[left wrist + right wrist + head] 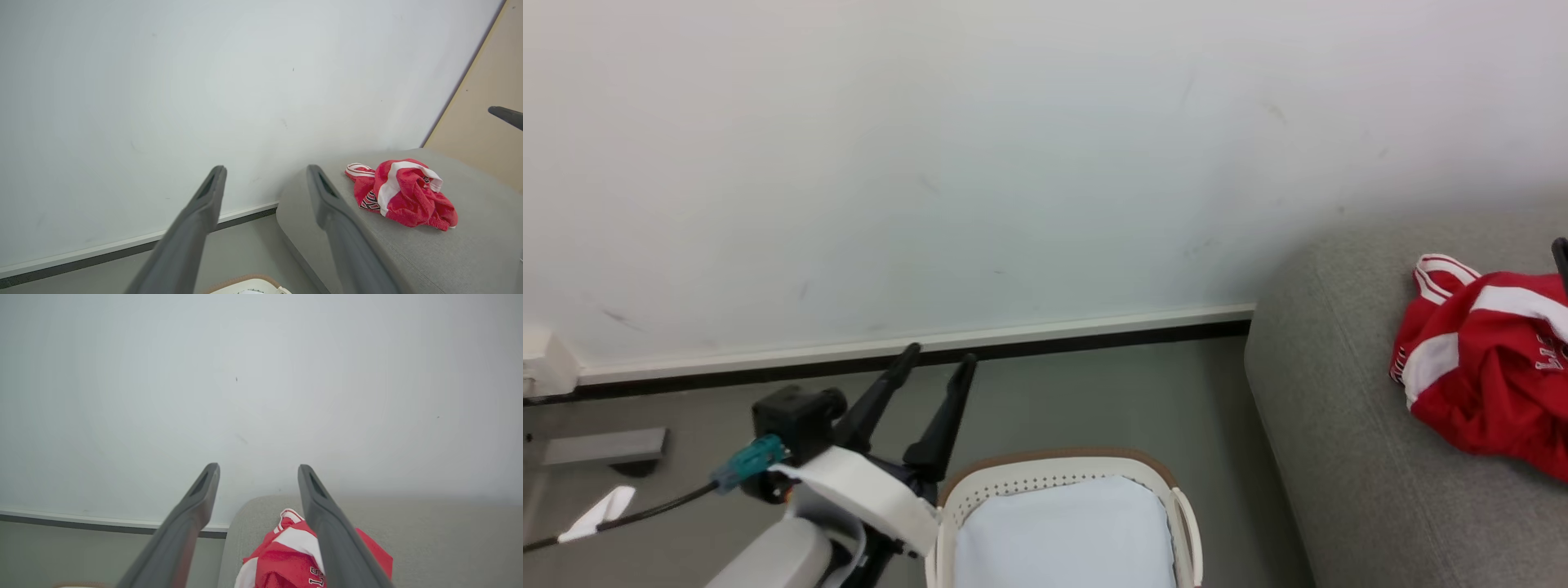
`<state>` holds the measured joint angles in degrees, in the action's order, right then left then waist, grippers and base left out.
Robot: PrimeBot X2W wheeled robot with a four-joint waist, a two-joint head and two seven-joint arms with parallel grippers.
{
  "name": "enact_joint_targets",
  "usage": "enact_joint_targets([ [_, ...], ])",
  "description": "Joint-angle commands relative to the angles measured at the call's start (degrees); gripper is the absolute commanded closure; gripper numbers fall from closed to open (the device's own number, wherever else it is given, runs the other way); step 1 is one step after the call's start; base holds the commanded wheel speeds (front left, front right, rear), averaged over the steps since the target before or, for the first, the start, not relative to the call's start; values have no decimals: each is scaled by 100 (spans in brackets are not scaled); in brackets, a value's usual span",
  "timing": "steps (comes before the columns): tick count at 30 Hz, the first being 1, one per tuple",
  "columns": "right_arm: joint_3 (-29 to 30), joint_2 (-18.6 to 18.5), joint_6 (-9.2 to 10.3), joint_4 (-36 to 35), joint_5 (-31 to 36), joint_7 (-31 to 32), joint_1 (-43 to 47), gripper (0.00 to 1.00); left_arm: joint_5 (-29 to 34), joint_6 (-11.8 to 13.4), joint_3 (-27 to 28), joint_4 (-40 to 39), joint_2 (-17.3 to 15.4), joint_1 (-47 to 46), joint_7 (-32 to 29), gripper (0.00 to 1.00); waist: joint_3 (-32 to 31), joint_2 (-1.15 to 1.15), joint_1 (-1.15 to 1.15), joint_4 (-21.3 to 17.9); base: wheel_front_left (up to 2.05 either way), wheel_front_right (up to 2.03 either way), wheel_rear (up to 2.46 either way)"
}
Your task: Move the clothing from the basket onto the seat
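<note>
The clothing [1490, 359] is on the seat [1339, 457] right now, a crumpled red heap with broad white stripes, lying near the seat's rounded end and well apart from the basket [1054, 467]. On my right wrist view I can make out a few black, white-outlined letters on a fold at the bottom of the heap. I can't tell from the bundle where one garment ends and the other begins. The basket stands on the grey floor [1094, 392] just beside the seat, with a strip of floor between them, and its white cloth liner [1062, 531] shows plain and smooth inside the brown rim. My left gripper [939, 354] hangs over the floor just left of the basket's rim, fingers spread and pointing toward the white wall [931, 163], nothing between them. My right gripper [258, 468] is up over the seat, fingers likewise wide apart with nothing between them, aimed at the wall; the heap lies below, with one finger crossing in front of it in that view. Whether that finger touches the cloth I cannot say
</note>
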<state>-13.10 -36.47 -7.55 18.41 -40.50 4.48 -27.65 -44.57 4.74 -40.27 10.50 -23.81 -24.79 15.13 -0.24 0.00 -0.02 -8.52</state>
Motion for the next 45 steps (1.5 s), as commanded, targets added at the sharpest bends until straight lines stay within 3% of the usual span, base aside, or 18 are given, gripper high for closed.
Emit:
enact_joint_targets([
  [1,92,88,13,-93,66,-66,164,0,-57,37,75,-23,-57,157,-4,0,-190,0,2,209,0,0,0],
  [7,739,949,13,-907,485,-388,1003,0,96,339,860,-138,-226,798,-1,0,-358,0,2,507,0,0,0],
  [12,1128,1715,13,-1433,898,-815,1877,0,357,521,1514,-226,-128,1476,0,0,-487,0,2,749,0,0,0],
  [19,1217,2382,13,-1491,1334,-1492,2793,0,840,393,2351,-367,291,2265,1,0,-547,0,2,893,0,0,0],
  [29,776,2513,12,-881,1330,-1843,2895,0,1622,-185,3077,-199,945,2599,0,0,-461,0,2,831,0,0,0],
  [42,628,2506,13,-699,1310,-1943,2705,0,2138,-703,3538,126,1354,2557,1,0,-448,0,2,796,0,0,0],
  [43,619,2552,0,-712,1322,-1913,2778,100,2047,-710,3511,120,1380,2536,-3,100,-447,0,2,796,0,0,0],
  [45,598,2596,0,-631,1307,-1903,2839,100,2027,-708,3481,223,1424,2565,-10,100,-446,0,2,796,0,0,0],
])
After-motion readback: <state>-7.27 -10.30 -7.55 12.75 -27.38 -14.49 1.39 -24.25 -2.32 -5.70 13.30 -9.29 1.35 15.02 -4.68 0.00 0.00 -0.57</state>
